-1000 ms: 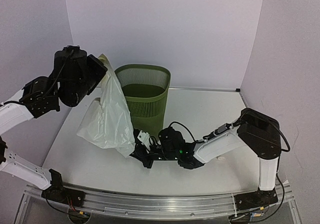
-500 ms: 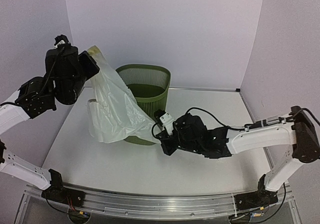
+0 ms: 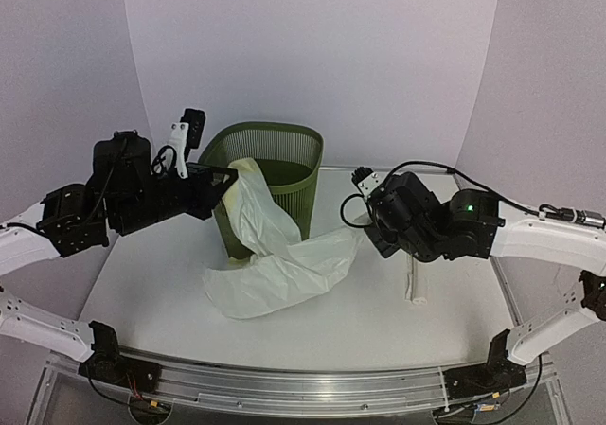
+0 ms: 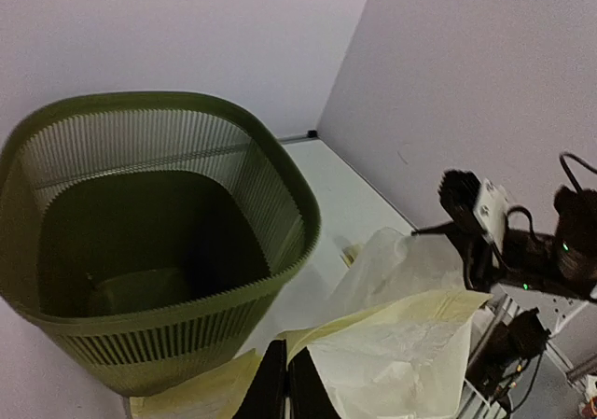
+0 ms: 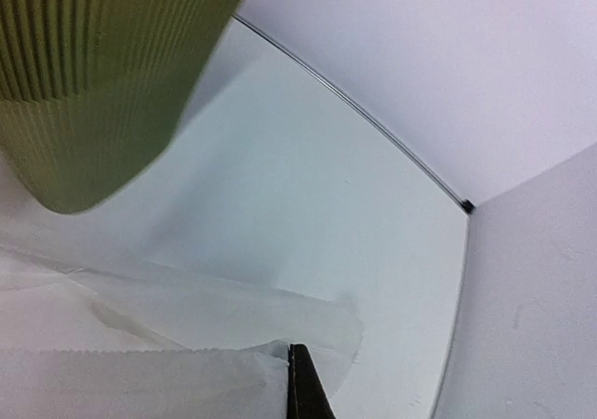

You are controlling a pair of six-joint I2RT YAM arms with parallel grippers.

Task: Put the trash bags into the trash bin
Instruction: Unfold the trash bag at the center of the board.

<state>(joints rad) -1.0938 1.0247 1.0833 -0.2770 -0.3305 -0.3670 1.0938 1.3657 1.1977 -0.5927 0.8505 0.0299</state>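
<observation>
The bin (image 3: 284, 198) stands toward the back of the table (image 3: 161, 321), left of centre, its mouth open upward. The bag (image 3: 275, 278) is outside it. 1 end is held up in front of the near-left part of the rim, and from there the film runs down the front wall of the bin to the table. It spreads there in a pale, crumpled sheet before the base, then rises to the right.

The left gripper (image 3: 216, 181) sits just beside the near-left rim, level with it. Its 2 fingers are pressed close together on the bag's upper edge. In the left wrist view the dark fingers (image 4: 272, 382) meet at the bottom of the picture with yellowish film gathered around them. The inside of the bin lies open beyond them, with none of the bag in it.

The right gripper (image 3: 363, 224) is right of the bin and apart from it, above the table. It has the other end of the bag pinched, so the film is lifted off the table there. In the right wrist view only a thin dark fingertip (image 5: 300, 386) shows, with the white film bunched against it. The bin's lower corner (image 5: 84, 130) is at the upper left of that view, and the bare table runs beyond it to the back wall (image 5: 420, 55).
</observation>
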